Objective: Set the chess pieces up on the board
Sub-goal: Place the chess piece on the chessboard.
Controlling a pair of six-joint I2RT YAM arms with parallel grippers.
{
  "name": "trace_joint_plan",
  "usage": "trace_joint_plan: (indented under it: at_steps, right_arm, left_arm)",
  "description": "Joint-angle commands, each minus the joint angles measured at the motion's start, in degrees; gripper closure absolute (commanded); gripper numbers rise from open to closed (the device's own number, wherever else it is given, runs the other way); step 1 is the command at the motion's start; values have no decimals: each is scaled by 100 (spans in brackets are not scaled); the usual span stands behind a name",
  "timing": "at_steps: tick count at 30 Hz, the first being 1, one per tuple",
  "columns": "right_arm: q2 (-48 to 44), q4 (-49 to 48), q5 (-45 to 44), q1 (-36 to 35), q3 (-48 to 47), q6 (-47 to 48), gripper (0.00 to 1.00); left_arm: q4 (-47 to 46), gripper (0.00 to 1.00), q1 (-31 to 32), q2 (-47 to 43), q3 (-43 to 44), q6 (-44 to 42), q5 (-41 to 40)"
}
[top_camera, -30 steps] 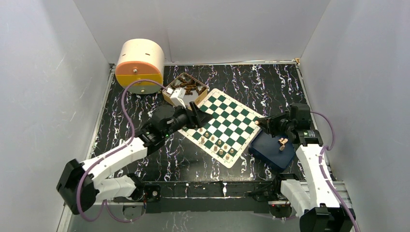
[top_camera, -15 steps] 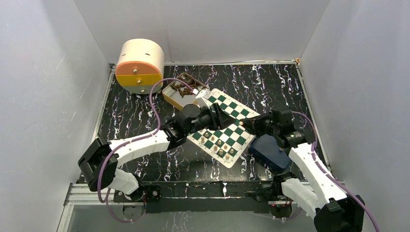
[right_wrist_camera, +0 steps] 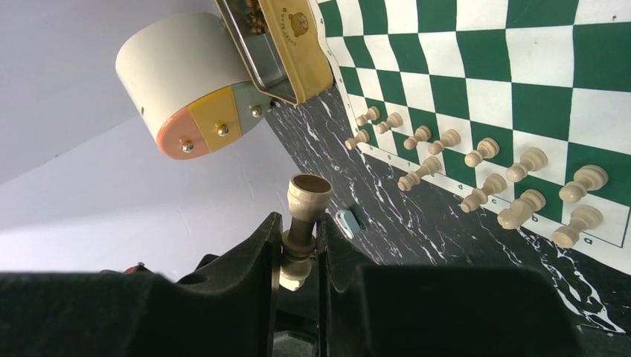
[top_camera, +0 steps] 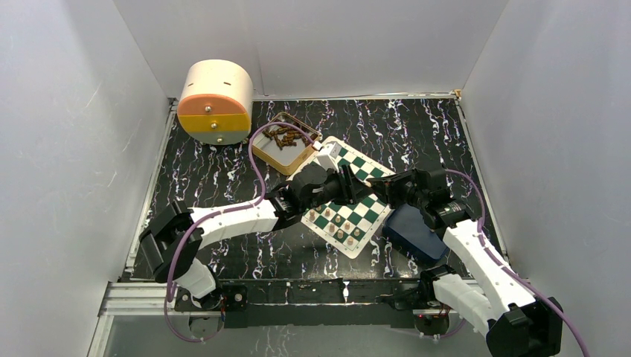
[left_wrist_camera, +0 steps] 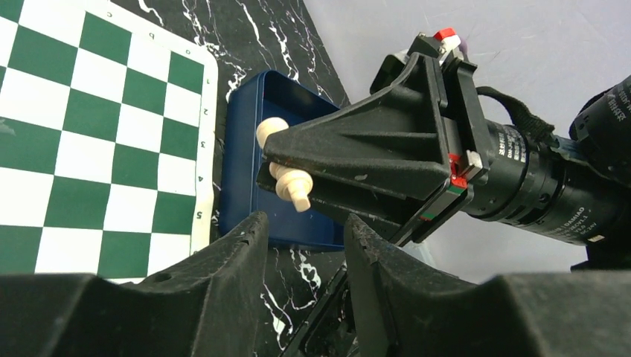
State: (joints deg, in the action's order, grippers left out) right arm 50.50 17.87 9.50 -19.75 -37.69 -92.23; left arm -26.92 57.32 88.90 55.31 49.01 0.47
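Since the chess piece (right_wrist_camera: 310,192) looks light, hard and slippery, the right gripper (right_wrist_camera: 298,238) pinches its narrow waist; the left gripper (left_wrist_camera: 303,227) gapes narrowly, empty.

The right gripper (right_wrist_camera: 298,223) is clamped on a tan chess piece (right_wrist_camera: 309,192), whose wide round end juts past the fingertips. Ahead and right of the fingers lies the board (right_wrist_camera: 476,67), with two rows of standing pieces (right_wrist_camera: 484,152) along its nearest edge. Ahead and left, a yellow tin (right_wrist_camera: 301,52) and a round cream container (right_wrist_camera: 178,74) sit on the black marbled table (right_wrist_camera: 417,223).
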Motion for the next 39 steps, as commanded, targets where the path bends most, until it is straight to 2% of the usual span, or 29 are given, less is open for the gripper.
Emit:
trace_joint_plan:
  at_steps: [1, 12, 18, 23, 33, 39]
  right_arm:
    - [-86, -233, -159, -100, -34, -100, 84]
    - [-42, -268, -275, -279, -76, -4, 83]
    - [-39, -104, -379, -447, -154, 286, 80]
    - [-206, -178, -403, -546, -3, 362, 75]
    - [-597, 178, -593, -556, 72, 818, 48]
    - [-977, 478, -703, -555, -19, 1492, 31]
  left_arm:
    - [-144, 62, 42, -16, 314, -226, -368]
    - [-169, 79, 42, 44, 322, -306, -450]
    - [-189, 100, 42, -32, 270, -436, -464]
    - [-191, 100, 43, -123, 187, -546, -487]
    - [297, 100, 42, -506, 109, -1110, -280]
    - [1605, 100, 42, -986, 326, -1683, -136]
